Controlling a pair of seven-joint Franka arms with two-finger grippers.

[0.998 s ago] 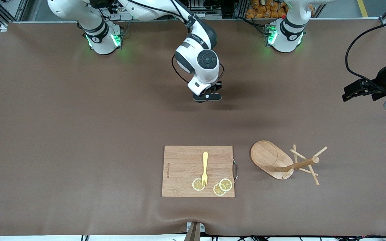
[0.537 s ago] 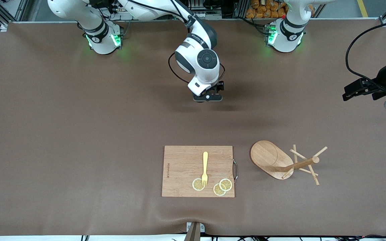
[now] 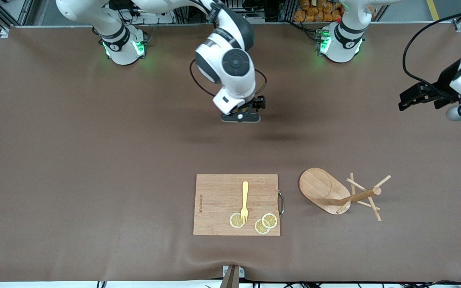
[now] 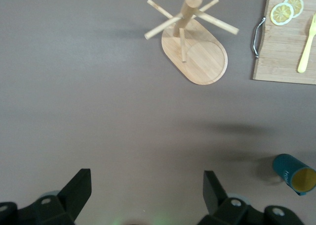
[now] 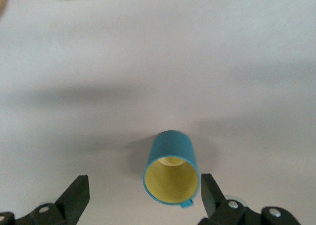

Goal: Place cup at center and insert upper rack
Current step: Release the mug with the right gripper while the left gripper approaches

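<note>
Left claw hangs wide open over bare brown tabletop. Well off from it stands the light wooden mug tree; a small teal cup sits nearer.

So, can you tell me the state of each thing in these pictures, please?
cup: upright on table, released
upper rack: upright, no cup on it
fork: lying on cutting board
left gripper: open, empty
right gripper: open, above cup
</note>
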